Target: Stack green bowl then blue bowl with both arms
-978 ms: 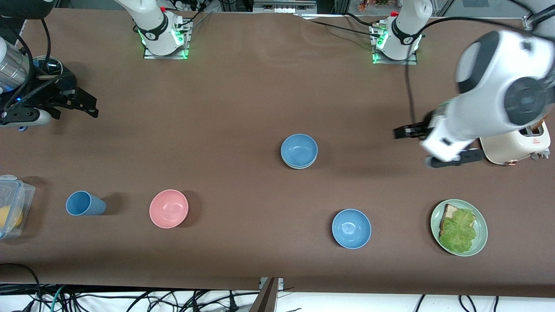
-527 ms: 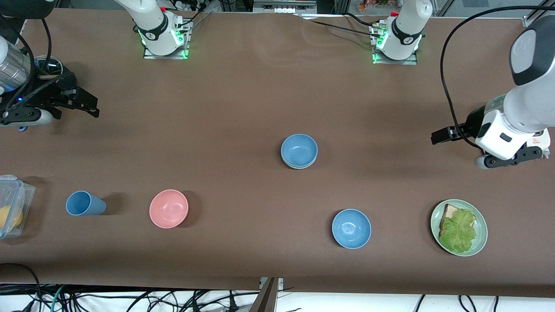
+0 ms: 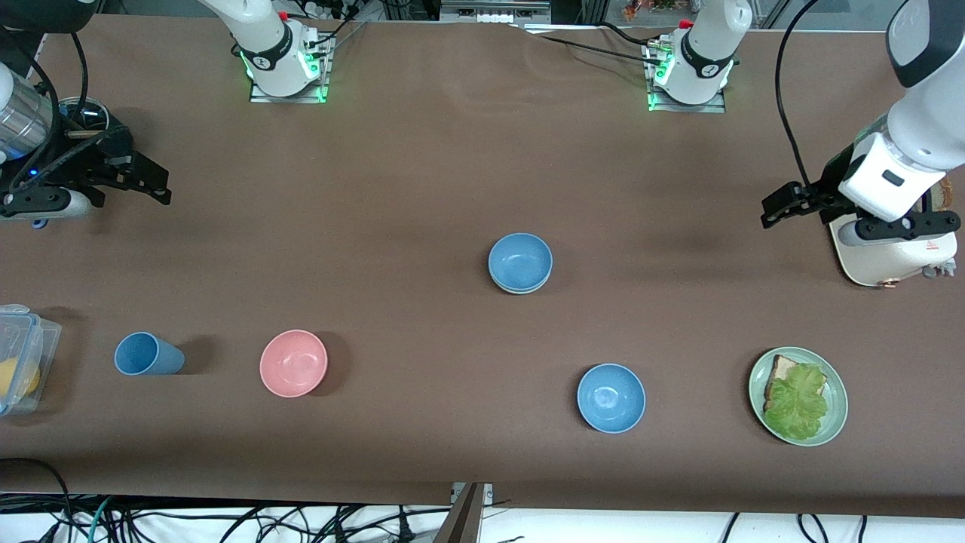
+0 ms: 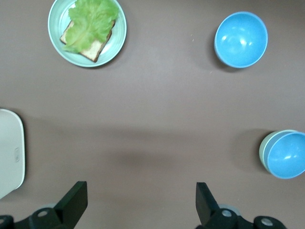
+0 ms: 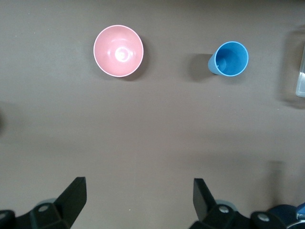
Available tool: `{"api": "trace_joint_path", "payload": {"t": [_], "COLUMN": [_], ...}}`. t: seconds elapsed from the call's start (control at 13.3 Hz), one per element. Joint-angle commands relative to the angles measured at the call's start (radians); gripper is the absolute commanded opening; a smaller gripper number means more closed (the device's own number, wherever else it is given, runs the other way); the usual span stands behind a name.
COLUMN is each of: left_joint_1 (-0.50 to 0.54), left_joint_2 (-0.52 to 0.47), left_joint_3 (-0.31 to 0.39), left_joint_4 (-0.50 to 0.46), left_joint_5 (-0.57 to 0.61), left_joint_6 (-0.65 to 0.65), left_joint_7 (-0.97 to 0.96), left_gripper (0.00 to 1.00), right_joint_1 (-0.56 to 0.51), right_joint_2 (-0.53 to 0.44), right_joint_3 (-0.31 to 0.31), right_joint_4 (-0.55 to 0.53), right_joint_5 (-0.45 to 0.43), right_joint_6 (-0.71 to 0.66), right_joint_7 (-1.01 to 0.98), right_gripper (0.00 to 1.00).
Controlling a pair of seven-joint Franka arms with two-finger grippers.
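Already the blue bowl [image 3: 520, 261] sits nested in the green bowl [image 4: 263, 149] mid-worktop. Both hands are spread and empty: left hand [image 3: 784, 205] over the worktop beside the toaster [image 3: 893, 256], right hand [image 3: 143, 181] waiting toward its end, best kept clear.

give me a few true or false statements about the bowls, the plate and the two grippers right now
1. A small blue bowl sits nested in the pale green bowl. True.
2. The left gripper is shut on a blue bowl. False: it is open and empty, up over the table by the white toaster.
3. The small round pink bowl is stacked on the second blue bowl. False: they stand apart, each alone.
4. The flat green plate carries bread and lettuce. True.
5. The right gripper is open and empty at its end of the table. True.
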Motion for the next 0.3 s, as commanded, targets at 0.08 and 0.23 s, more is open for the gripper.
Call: {"api": "trace_joint_path", "payload": {"t": [0.08,0.23], "left_joint_1": [0.005,0.005], "left_joint_2": [-0.021,-0.021], "left_joint_3": [-0.021,-0.021], "left_joint_4": [-0.017,-0.017], "left_joint_5": [0.107,0.106], "left_joint_6": [-0.028,-0.029], "left_joint_7": [0.026,0.024], "left_gripper": [1.0,1.0], "right_joint_1": [0.001,0.002], "right_joint_2": [0.011,0.011], "right_joint_3": [0.0,0.0], "right_joint_4": [0.022,0.023], "right_joint_5": [-0.012,-0.017], "right_joint_6": [-0.024,-0.02], "right_joint_7": [0.009,0.006], "right_gripper": [0.99,0.99]}}
